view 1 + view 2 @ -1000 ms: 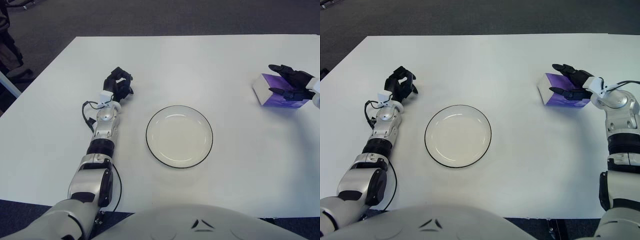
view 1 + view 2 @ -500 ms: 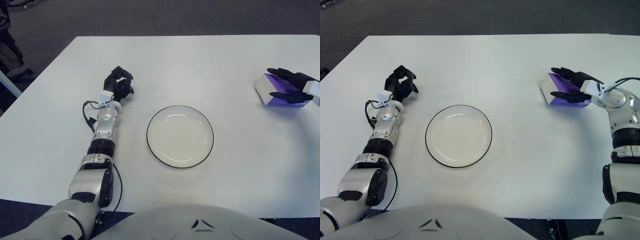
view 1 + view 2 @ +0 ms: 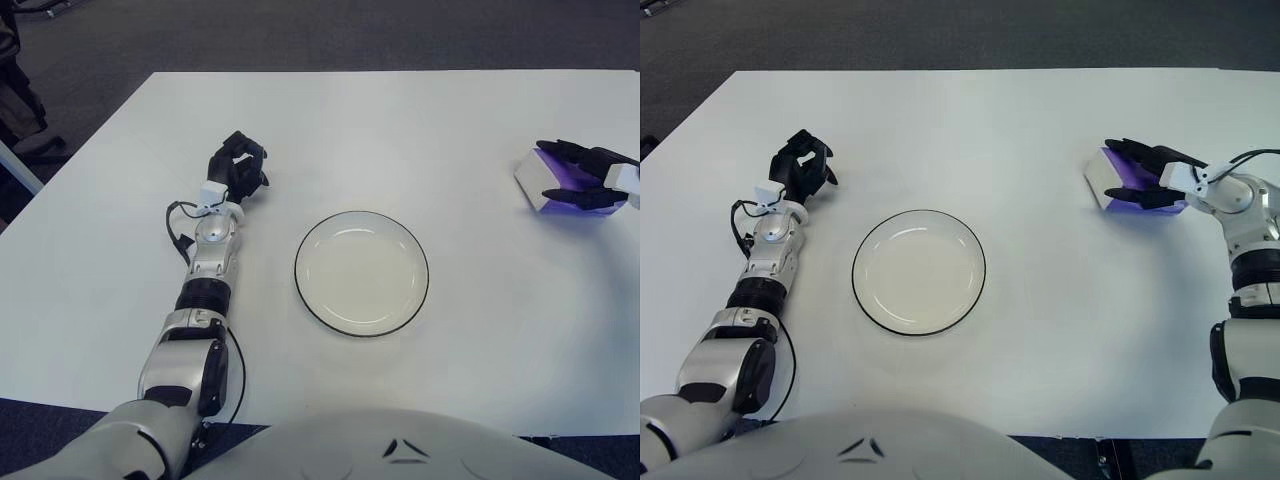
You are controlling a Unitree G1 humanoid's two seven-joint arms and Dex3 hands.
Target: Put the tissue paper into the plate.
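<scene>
A purple tissue pack (image 3: 1103, 180) with a white end face is at the right side of the white table. My right hand (image 3: 1152, 172) is open over it, fingers and thumb spread apart, and the pack looks tilted. An empty white plate (image 3: 361, 272) with a dark rim sits mid-table, well to the left of the pack. My left hand (image 3: 238, 166) shows to the left of the plate with its fingers curled and holding nothing.
The white table (image 3: 400, 130) stretches across the view, with dark floor beyond its far edge. Its near edge runs just above my torso at the bottom. Nothing else stands on it.
The right hand is still open and has nudged the tissue pack, shifting slightly right. The left arm and the plate have not moved.
</scene>
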